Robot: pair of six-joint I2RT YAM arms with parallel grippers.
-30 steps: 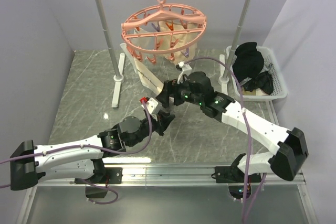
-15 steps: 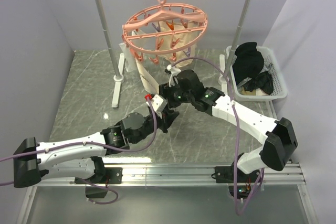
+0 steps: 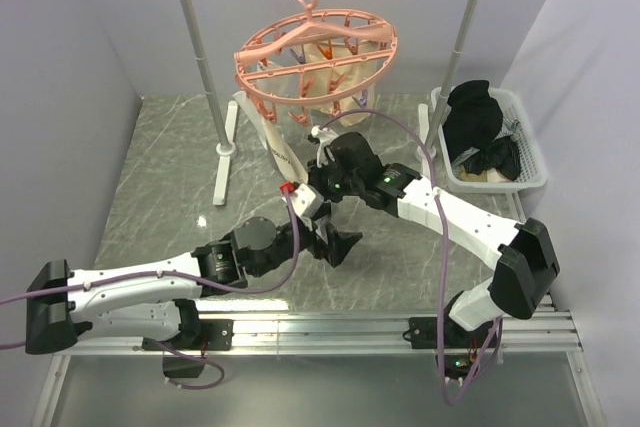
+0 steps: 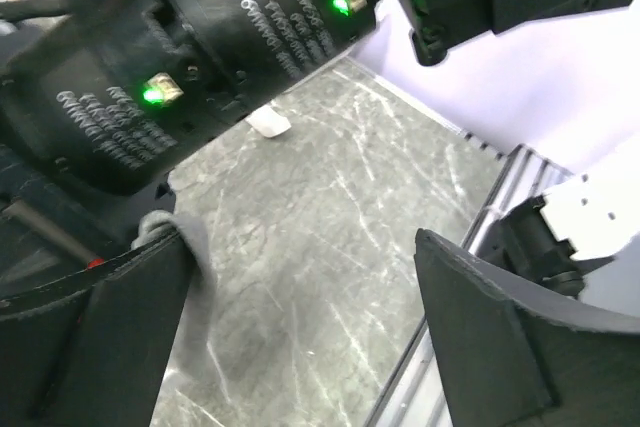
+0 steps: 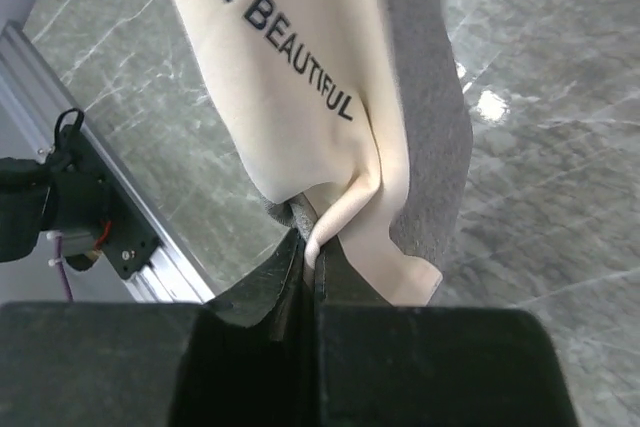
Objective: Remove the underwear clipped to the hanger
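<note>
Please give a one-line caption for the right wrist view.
Right pincer shut on a fold of cream underwear printed "& BEAUTIFUL", above the marble table.

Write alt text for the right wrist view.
The right end effector is shut on the lower edge of the cream underwear printed "& BEAUTIFUL", with grey fabric hanging alongside. A grey marbled table lies behind.

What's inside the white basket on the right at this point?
The white basket holds a pile of black underwear, with a cream scrap at its near edge. Anything beneath the pile is covered.
</note>
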